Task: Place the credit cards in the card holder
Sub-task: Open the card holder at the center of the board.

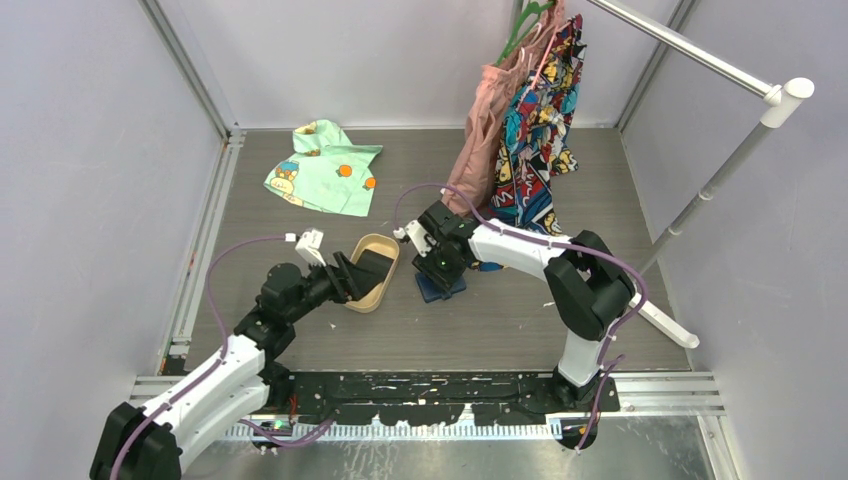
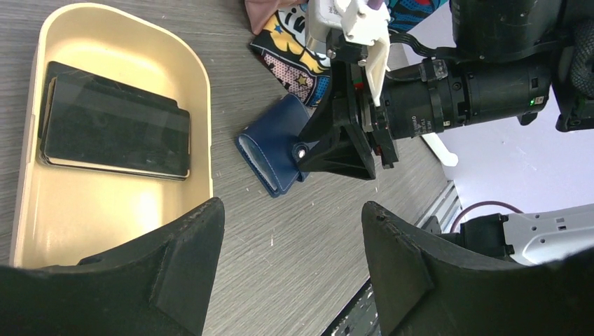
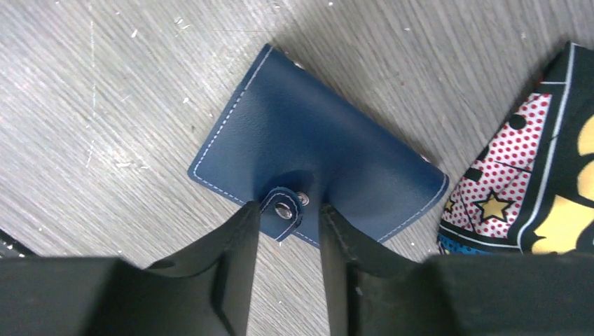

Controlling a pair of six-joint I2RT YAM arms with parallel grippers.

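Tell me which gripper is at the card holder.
The right gripper: its fingers flank the snap tab of the navy card holder. The left gripper hangs open by the tan tray.

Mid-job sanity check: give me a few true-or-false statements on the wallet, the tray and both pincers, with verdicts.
1. The card holder lies folded closed on the table. True.
2. It sits inside the tan tray. False: it lies beside the tray, on the table.
3. The right pincer has its fingers on either side of the snap tab. True.
4. The left pincer grips a card. False: it is open and empty.
5. Dark cards lie in the tray. True.
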